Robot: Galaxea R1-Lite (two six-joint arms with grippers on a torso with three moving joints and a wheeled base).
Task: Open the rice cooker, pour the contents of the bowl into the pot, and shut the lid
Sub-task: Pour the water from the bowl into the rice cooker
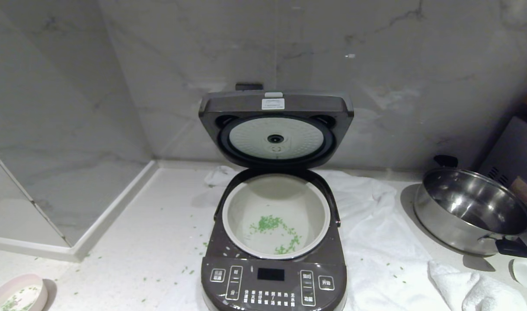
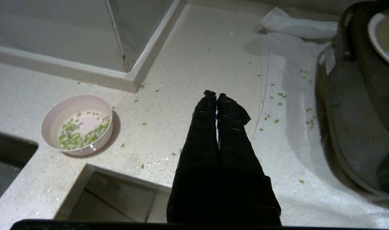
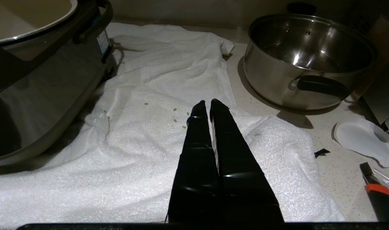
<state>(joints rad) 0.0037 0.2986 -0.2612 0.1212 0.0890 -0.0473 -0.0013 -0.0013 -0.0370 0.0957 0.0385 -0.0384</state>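
- Cooker (image 1: 274, 259): found at the middle of the counter (image 1: 151, 242), on a white towel (image 1: 375, 242), panel facing the robot.
- Lid (image 1: 275, 129): raised upright at the back, its dimpled white underside shown to the head camera.
- Pot (image 1: 276, 216): seated in the cooker body; a loose scatter of green bits (image 1: 274, 231) is seen on its floor.
- Bowl (image 2: 77, 124): set upright on the counter well to the left of the cooker, near the front edge. Green bits are seen inside it, with what appears to be whitish liquid, though this cannot be confirmed.
- Stray green bits are noted on the counter and towel around the cooker.
- Left gripper (image 2: 217, 95): fingers pressed together, nothing held; seen above the counter between the bowl and the cooker, touching neither.
- Right gripper (image 3: 210, 103): fingers likewise closed and empty, above the towel between the cooker and a steel pan (image 3: 309, 57).
- Pan: placed on the counter right of the cooker, apart from it, nothing seen inside.
- Neither arm is seen in the head view.
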